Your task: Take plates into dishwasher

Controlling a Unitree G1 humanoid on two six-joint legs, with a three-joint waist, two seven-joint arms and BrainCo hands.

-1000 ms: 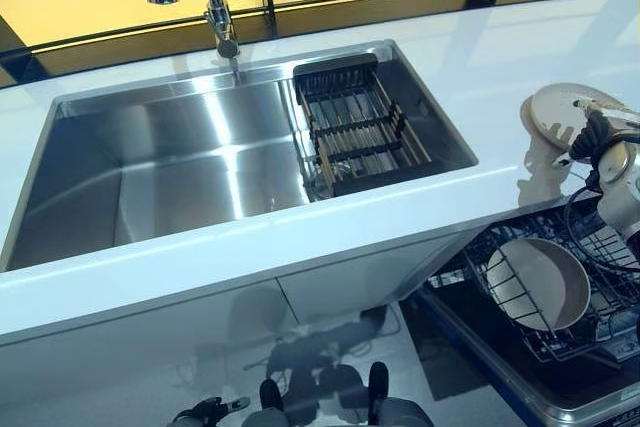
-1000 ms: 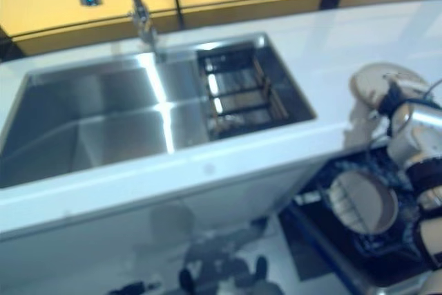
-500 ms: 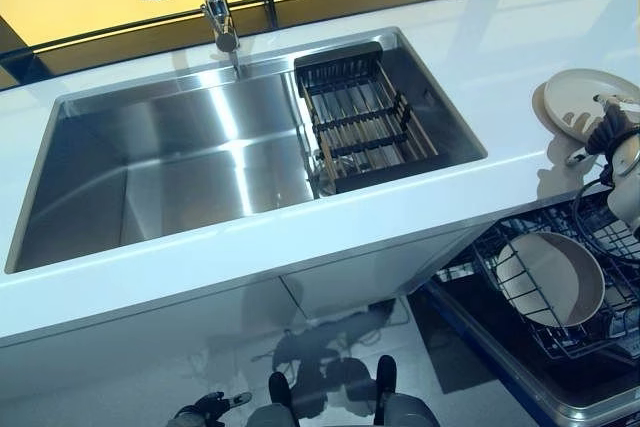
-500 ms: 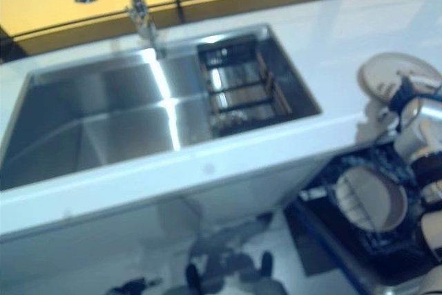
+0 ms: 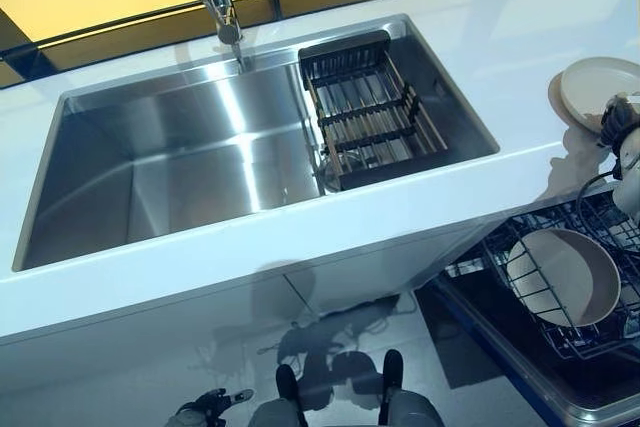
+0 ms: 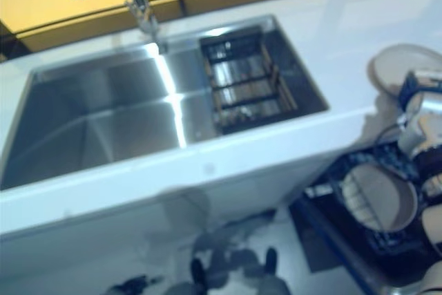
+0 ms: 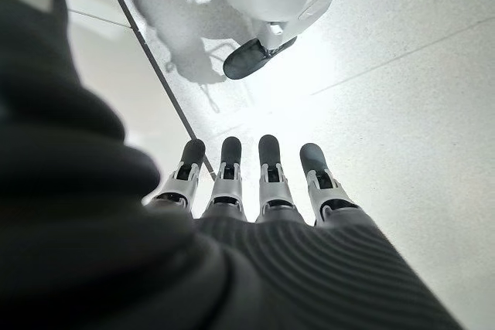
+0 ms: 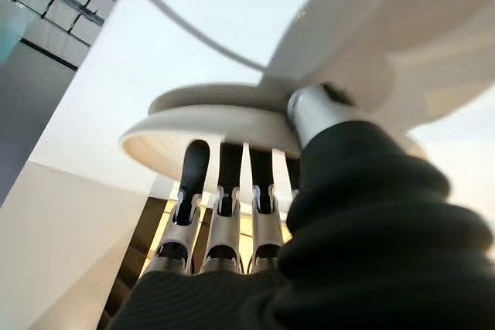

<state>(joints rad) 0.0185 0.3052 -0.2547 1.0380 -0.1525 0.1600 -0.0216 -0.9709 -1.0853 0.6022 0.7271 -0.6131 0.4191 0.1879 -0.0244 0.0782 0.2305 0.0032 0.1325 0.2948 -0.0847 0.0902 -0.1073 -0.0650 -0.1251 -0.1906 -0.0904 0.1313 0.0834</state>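
Plates are in two places: one pale plate (image 5: 600, 90) lies flat on the white surface (image 5: 470, 17) at its right end, and a second plate (image 5: 562, 275) already stands on edge in the dishwasher rack (image 5: 600, 332) below. The right robot hand (image 8: 224, 191) is at the plate on the surface. In its wrist view the fingers (image 8: 192, 171) reach straight over the top of the plate and the thumb lies under its rim, so I judge it pinches the plate at the near edge. The right arm comes in from the right side, bent above the open rack.

The risk is a slip: the hold is only at the rim, so the plate can tilt or drop when it leaves the surface, and it may hit the standing plate or the rack wires.

The left robot hand (image 7: 255, 183) hangs low beside the body, fingers straight and holding nothing, over the floor (image 7: 402, 75). The sink (image 5: 180, 157) with its dark drainer basket (image 5: 370, 117) holds no plates.
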